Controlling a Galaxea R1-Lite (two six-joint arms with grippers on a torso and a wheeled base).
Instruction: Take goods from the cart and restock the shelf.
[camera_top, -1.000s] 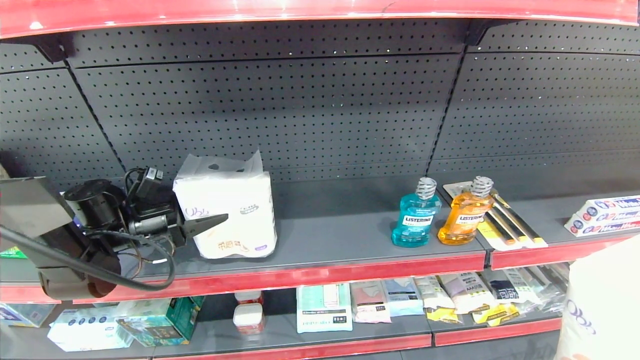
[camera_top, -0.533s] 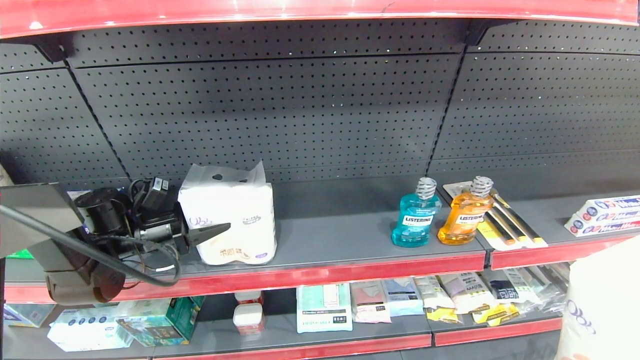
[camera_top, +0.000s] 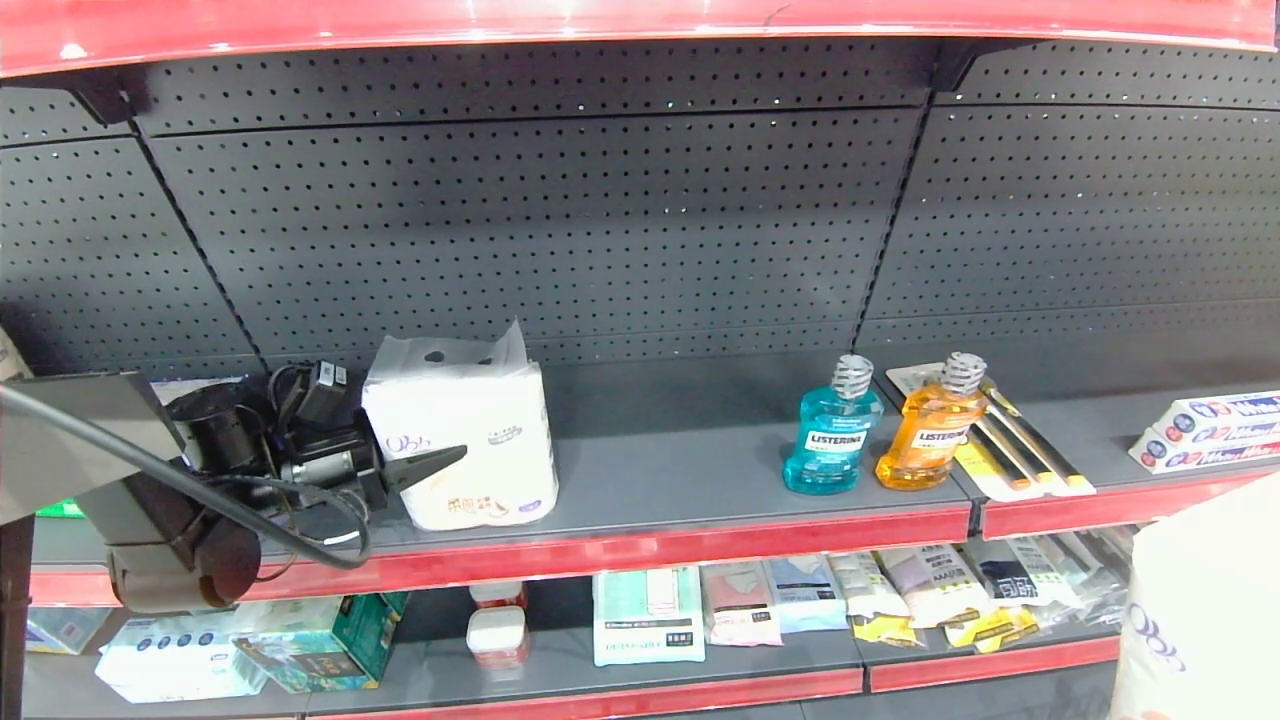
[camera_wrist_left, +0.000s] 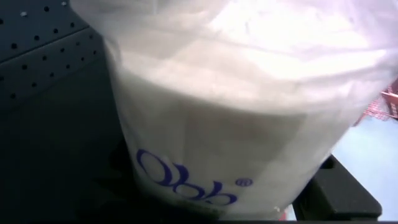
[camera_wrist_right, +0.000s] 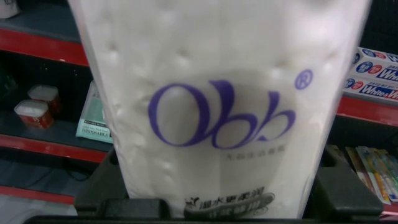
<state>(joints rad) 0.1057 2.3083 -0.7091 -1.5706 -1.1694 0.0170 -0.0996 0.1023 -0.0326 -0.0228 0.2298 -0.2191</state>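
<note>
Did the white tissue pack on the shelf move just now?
Yes. The tissue pack shifted a little to the right, toward the blue bottle, and slightly down.

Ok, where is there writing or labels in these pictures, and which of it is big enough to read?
Right tissue pack: large blue logo, readable.
Left tissue pack: blue logo readable, small print blurred.
Blue bottle, orange bottle: white labels, readable.
Boxes at far right: lettering partly readable.
Lower-shelf packets: too small.
</note>
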